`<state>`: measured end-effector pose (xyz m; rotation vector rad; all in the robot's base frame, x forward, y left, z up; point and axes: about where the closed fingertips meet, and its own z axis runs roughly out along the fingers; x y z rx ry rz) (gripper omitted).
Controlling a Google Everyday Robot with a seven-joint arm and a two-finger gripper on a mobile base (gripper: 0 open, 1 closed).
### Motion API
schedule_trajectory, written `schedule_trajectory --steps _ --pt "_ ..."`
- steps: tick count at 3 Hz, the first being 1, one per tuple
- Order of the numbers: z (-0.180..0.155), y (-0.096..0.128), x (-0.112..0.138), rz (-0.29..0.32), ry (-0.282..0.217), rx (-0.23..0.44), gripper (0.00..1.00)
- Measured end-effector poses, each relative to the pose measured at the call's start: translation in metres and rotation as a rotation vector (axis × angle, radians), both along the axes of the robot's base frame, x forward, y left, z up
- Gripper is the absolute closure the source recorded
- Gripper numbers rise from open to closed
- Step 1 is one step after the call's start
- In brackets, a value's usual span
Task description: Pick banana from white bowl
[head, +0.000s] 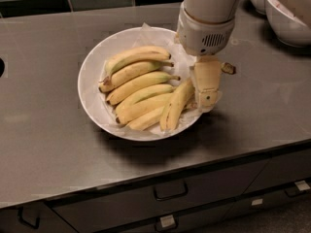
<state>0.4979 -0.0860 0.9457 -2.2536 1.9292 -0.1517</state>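
The white bowl (90, 84) is wide and shallow, lined with crinkled white paper, and stands on the dark counter. Several yellow bananas lie in it. The banana (176, 105) is the longest one and lies at the bowl's right side, angled up to the right. Its stem passes behind my gripper (206, 87), and its dark shrivelled tip (228, 68) sticks out on the gripper's right, past the bowl's rim. My gripper hangs down from the white wrist (206, 30) over the bowl's right edge, straddling the stem end of the banana.
The shorter bananas (138, 81) lie side by side left of the gripper. Smaller, deeper white bowls (286, 16) stand at the back right. The counter's front edge runs below the bowl, with drawers (170, 191) under it.
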Motion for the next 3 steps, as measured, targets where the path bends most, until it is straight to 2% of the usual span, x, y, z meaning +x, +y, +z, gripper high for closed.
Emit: schedule_trajectory --steps 1,3 --pt "-0.006 0.003 0.001 0.009 0.006 -0.027 0.1" --pt "-0.017 0.001 0.011 -0.01 0.013 -0.056 0.16"
